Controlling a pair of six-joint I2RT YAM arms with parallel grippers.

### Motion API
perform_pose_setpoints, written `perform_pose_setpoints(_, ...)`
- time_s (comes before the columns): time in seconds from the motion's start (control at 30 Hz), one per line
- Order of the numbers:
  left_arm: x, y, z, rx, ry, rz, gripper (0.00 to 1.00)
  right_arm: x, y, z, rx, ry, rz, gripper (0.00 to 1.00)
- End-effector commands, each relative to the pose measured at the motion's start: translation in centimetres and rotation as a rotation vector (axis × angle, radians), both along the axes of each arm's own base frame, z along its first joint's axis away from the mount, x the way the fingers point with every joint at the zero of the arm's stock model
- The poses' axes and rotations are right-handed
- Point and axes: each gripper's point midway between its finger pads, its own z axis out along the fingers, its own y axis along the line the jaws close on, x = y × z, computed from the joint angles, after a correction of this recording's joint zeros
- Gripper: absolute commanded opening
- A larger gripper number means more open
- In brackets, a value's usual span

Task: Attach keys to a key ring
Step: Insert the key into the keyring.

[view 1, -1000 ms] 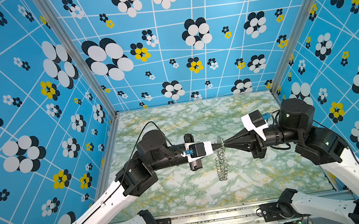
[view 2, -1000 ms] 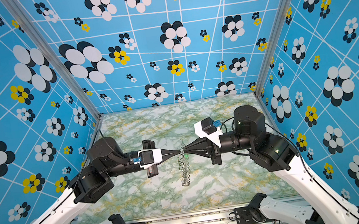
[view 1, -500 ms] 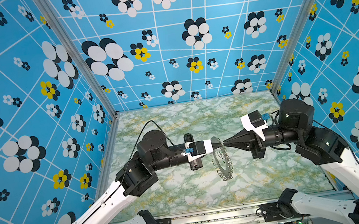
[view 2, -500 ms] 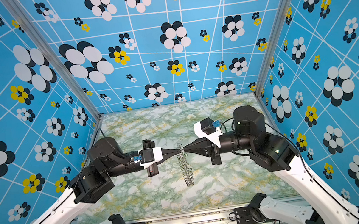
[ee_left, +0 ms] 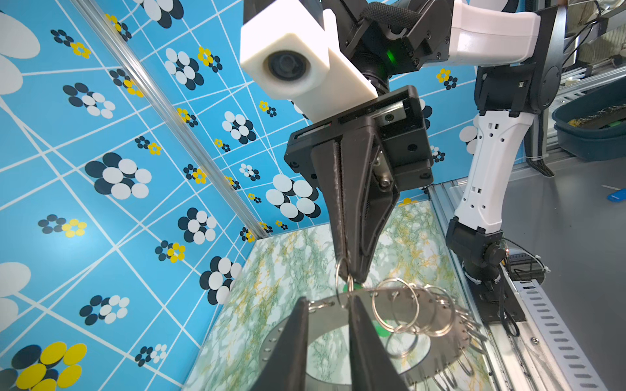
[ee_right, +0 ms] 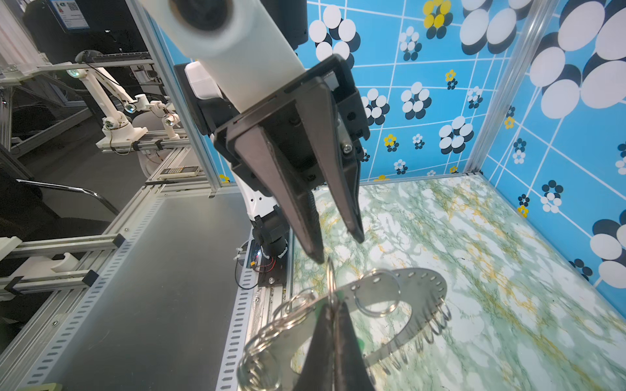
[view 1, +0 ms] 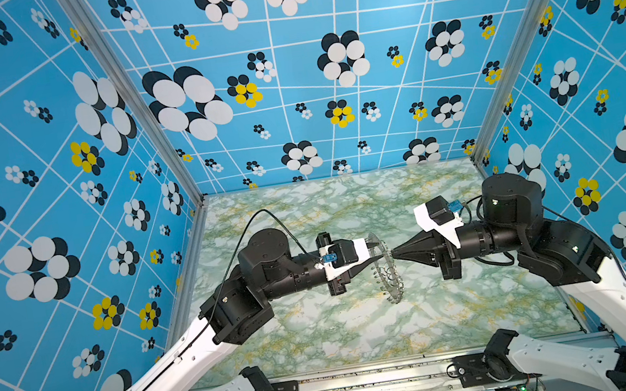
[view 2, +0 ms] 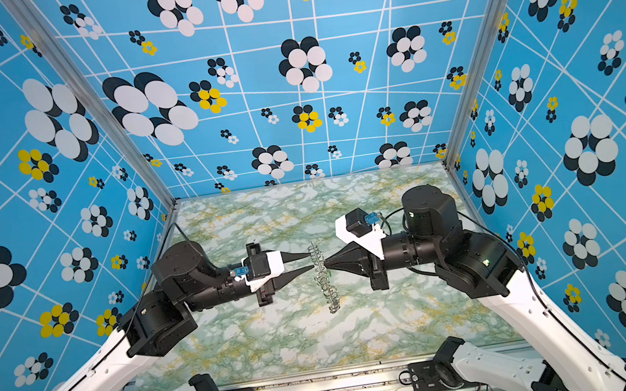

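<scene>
Starting with the flat grey metal key ring fringed with small wire loops (view 1: 387, 273): hanging on edge in mid-air over the green marbled tabletop (view 1: 323, 329), right between the two arms in both top views. Held up by the black-fingered right gripper (view 2: 325, 264), clamped tight on one upright wire loop (ee_right: 330, 277) at the rim. Barely any sign of the small bright green plastic key tag (ee_left: 346, 288), just a sliver of green tucked behind that same fingertip, so can't say whether threaded on yet or merely pinched alongside. Opposite, the left gripper (view 2: 310, 260): fingers parted, empty, tips just beside the pinched loop; touching or not, hard to tell.

Guessing at the step in hand: taking a second grip on that loop to work the tag round the coil. Tips for doing it well, fwiw: come in slow and square to the loop, close on the wire only, not the disc. Hold the right side dead steady, likely to swing and twist at any nudge, hanging free like that. Mind the neighbouring loops too, easy to snag a fingertip there.
</scene>
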Motion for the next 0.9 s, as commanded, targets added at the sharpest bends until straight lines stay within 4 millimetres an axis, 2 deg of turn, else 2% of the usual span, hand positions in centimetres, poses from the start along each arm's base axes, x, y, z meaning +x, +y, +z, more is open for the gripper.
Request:
perform_pose_setpoints(0.0,-0.3,0.2,1.2,0.005,0.007,-0.001,0.29,-0.2,-0.2,0.8,-0.010,-0.032,-0.002,0.00)
perform_pose_setpoints(0.1,-0.4,-0.1,1.1,0.042,0.026,-0.013,0.32,-0.2,-0.2,0.6,-0.030,-0.028,-0.002,0.00)
perform_pose_setpoints(0.33,-0.3,-1.0,0.1,0.139,0.087,-0.027,0.33,-0.3,-0.2,0.4,-0.042,-0.028,0.004,0.00)
perform_pose_setpoints(0.87,-0.7,-2.0,-0.1,0.171,0.110,-0.064,0.18,-0.5,-0.3,0.3,-0.049,-0.029,0.008,0.00)
